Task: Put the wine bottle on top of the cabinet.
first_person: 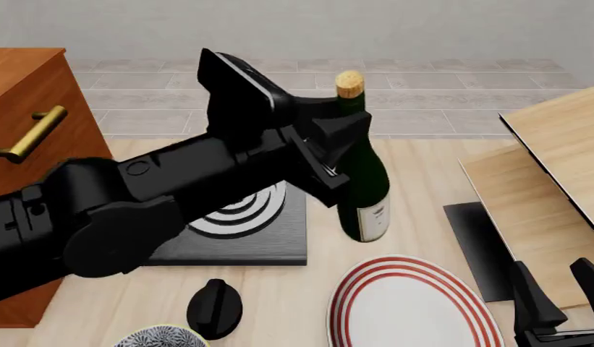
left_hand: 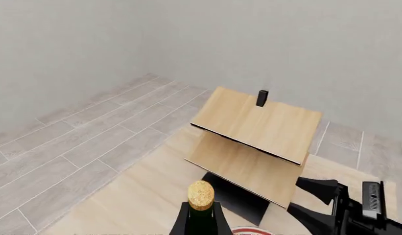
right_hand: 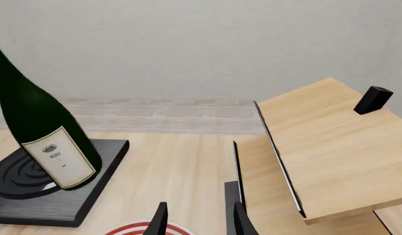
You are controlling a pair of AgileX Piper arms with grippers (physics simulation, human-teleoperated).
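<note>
The wine bottle (first_person: 366, 189), dark green with a tan cork and a white label, leans slightly beside the black slab. My left gripper (first_person: 343, 156) is shut on its upper body below the neck. In the left wrist view the cork (left_hand: 201, 195) pokes up between the black fingers (left_hand: 181, 223). The right wrist view shows the wine bottle (right_hand: 37, 132) tilted, its base at the slab's corner. The reddish-brown cabinet (first_person: 27, 94) with a brass handle stands at the far left. My right gripper (first_person: 559, 293) (right_hand: 199, 221) hangs open and empty near the front right.
A black slab with white rings (first_person: 241, 242) lies under my left arm. A red-striped white plate (first_person: 412, 307), a black knob (first_person: 215, 307) and a patterned bowl's rim (first_person: 161, 338) sit near the front edge. A pale wood shelf (first_person: 557, 181) carrying a small black block (right_hand: 372, 100) stands at right.
</note>
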